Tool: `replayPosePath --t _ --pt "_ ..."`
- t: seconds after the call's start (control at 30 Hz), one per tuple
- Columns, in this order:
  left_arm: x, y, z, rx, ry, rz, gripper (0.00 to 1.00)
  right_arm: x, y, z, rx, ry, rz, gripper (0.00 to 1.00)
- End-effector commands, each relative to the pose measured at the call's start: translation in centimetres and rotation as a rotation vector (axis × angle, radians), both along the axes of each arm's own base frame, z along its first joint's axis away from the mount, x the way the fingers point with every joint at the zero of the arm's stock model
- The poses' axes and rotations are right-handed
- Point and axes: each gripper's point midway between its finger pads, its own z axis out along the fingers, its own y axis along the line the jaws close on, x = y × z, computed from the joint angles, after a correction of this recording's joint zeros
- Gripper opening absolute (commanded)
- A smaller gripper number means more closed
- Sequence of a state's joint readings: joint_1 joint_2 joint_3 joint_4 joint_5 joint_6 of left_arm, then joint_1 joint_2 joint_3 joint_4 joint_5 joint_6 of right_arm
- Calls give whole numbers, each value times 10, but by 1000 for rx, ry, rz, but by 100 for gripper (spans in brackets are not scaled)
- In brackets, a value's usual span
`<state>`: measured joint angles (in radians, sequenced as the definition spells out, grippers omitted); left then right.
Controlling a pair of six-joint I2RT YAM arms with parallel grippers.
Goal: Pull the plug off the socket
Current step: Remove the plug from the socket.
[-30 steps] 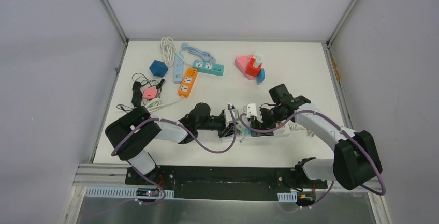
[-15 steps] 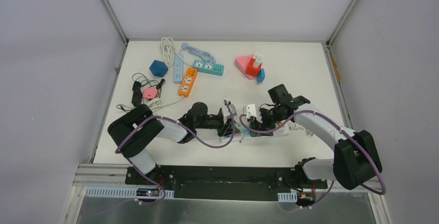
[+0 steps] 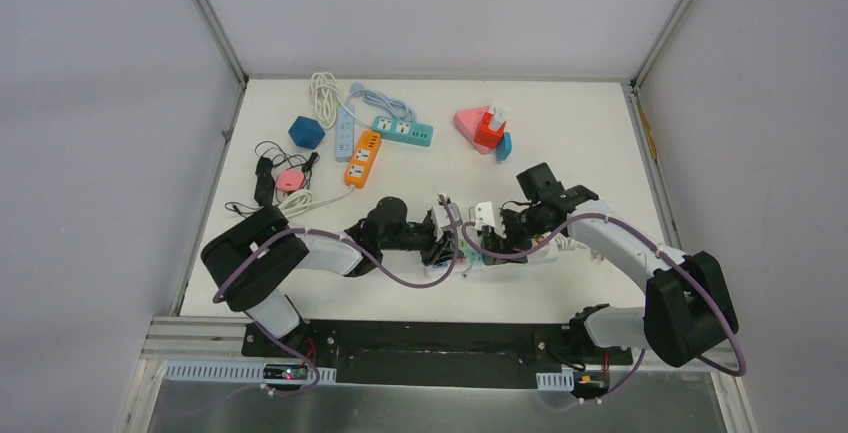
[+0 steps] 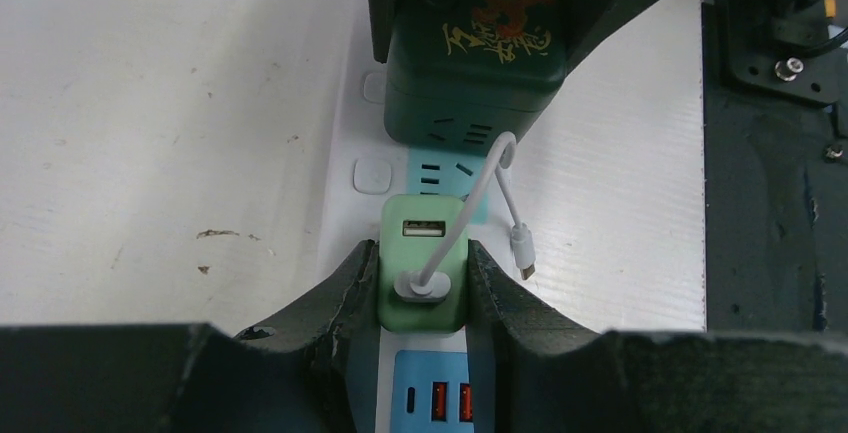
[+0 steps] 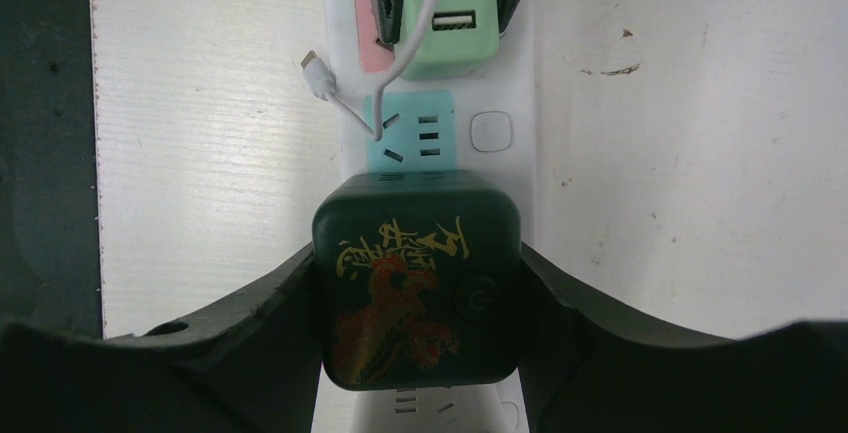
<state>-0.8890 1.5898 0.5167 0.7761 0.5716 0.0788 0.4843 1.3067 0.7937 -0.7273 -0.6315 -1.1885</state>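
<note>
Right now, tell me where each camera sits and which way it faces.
Top external: fixed above and behind the bases, looking down on the table; left arm and right arm show whole.
Left wrist: on the left arm, looking along the white power strip; left gripper shut on the light green charger.
Right wrist: on the right arm, facing the opposite way; right gripper shut on the dark green cube adapter.
Shared: both wrist views show charger, adapter and strip, from opposite ends.
</note>
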Motion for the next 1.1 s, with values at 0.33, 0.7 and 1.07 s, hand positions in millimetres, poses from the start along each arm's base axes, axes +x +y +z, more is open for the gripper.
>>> replayPosePath --t 0.33,0.7,1.07 --pt "6 8 2 53 -67 107 0 6 -6 -8 -55 -28 -6 21" --pt "-1 -5 -1 -30 61 45 0 6 -7 -9 -62 -26 -13 21" --pt "-5 -3 3 47 23 50 0 8 -7 -9 -65 -29 -19 21"
